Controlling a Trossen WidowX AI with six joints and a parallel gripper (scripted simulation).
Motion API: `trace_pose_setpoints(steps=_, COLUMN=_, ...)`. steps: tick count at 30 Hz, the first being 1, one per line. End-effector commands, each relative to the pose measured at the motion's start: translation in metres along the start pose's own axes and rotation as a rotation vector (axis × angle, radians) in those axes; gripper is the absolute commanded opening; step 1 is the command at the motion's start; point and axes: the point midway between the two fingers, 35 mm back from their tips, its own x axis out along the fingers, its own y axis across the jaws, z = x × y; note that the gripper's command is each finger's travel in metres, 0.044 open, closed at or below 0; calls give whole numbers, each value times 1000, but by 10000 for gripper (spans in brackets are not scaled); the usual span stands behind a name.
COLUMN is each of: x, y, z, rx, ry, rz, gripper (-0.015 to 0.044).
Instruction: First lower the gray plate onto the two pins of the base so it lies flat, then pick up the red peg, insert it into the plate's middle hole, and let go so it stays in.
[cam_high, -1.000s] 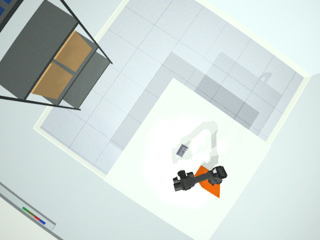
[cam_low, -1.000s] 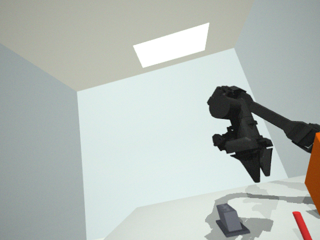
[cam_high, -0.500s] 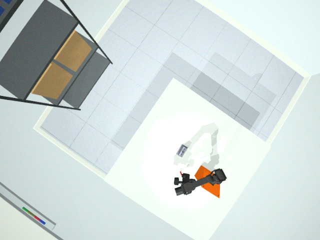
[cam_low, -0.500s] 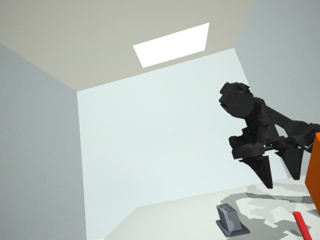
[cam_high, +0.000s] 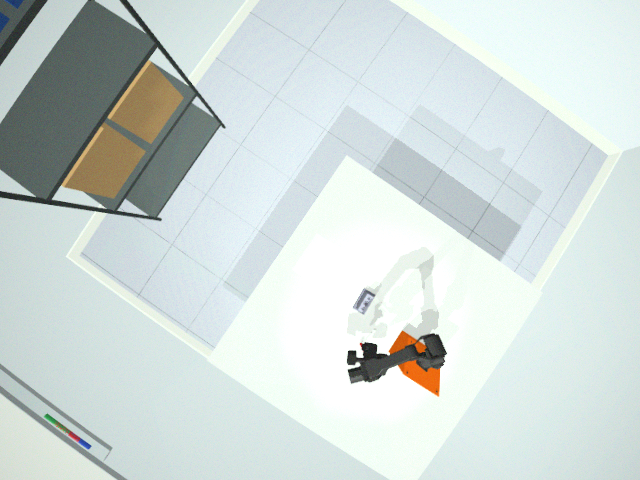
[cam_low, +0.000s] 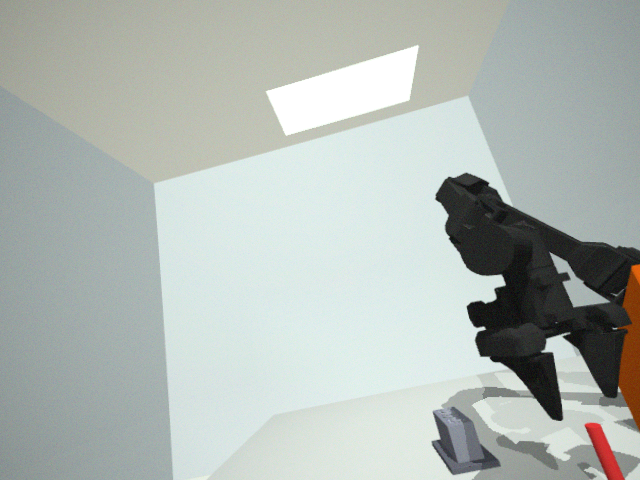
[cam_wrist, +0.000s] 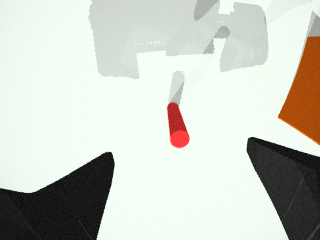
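Note:
The gray plate (cam_low: 454, 431) (cam_high: 364, 300) looks seated flat on the base (cam_low: 467, 467). They share nearly the same gray, so any small gap cannot be told. The plate is outside the wrist view. The red peg (cam_wrist: 176, 122) (cam_low: 603, 452) (cam_high: 361, 344) stands upright on the table, apart from the plate. My gripper (cam_wrist: 182, 152) (cam_low: 585, 407) is open and empty, pointing down above the table near the peg. In the wrist view the peg's top appears between the two fingertips, slightly nearer the left one. The peg's lower end is cut off in the exterior view.
The orange mounting plate (cam_high: 421, 374) (cam_low: 631, 351) (cam_wrist: 306, 85) lies under the arm's foot, to the right in the wrist view. The white table (cam_high: 330, 217) carries everything. A shelf rack (cam_high: 72, 98) with brown boxes stands far off at the upper left of the top view.

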Motion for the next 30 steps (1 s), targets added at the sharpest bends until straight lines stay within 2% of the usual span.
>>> trace_pose_setpoints(steps=1, x=7, y=-1, z=0, rx=-7, ry=-5, rz=-3, gripper=440)
trace_pose_setpoints(steps=30, x=54, y=-1, z=1, rx=-7, ry=-8, rz=-5, gripper=440)
